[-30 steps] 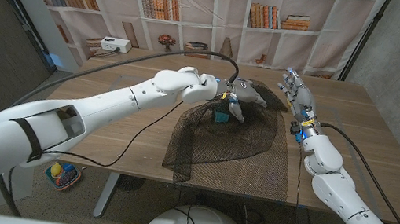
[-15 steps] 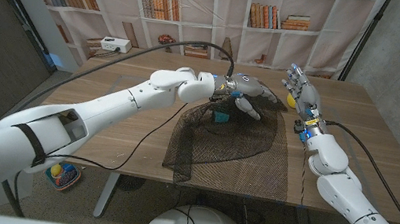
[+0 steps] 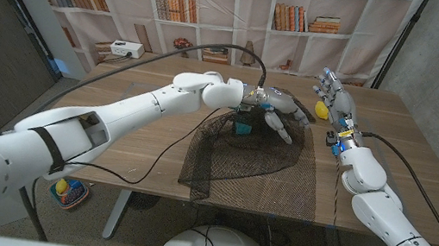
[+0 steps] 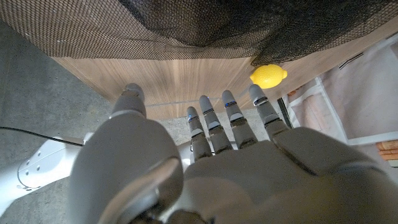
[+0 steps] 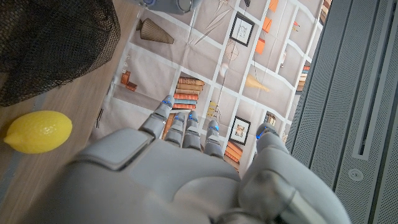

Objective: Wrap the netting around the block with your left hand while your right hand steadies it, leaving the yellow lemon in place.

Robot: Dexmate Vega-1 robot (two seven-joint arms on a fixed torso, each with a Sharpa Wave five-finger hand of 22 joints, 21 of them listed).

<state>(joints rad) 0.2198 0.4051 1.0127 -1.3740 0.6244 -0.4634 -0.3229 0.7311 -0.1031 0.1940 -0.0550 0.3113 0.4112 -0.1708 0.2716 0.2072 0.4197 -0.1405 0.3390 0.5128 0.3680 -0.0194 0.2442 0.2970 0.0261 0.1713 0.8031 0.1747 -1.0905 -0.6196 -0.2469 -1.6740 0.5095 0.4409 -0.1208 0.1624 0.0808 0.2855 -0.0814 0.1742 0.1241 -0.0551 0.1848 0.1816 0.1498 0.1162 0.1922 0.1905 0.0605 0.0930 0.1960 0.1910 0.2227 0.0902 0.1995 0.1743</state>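
Note:
The dark netting (image 3: 250,154) lies spread on the wooden table (image 3: 147,143), bunched up at its far side. There a small teal block (image 3: 242,128) shows within the mesh. My left hand (image 3: 280,113) hovers over the netting's far edge with its fingers spread, holding nothing. In the left wrist view that hand (image 4: 205,168) is open, with the netting (image 4: 205,25) and the lemon (image 4: 268,75) beyond it. The yellow lemon (image 3: 321,110) sits just right of the netting. My right hand (image 3: 333,95) is raised behind it, fingers apart and empty. The right wrist view shows the lemon (image 5: 37,130) beside the netting (image 5: 50,43).
A bookshelf backdrop (image 3: 219,9) stands behind the table's far edge. A white box (image 3: 128,49) sits at the far left corner. A black cable (image 3: 213,50) arcs over the left arm. Bare wood lies left of the netting and along the right side.
My left hand has slid to the right off the bunched netting and closed its fingers slightly. My right hand has shifted slightly to the right, uncovering the lemon.

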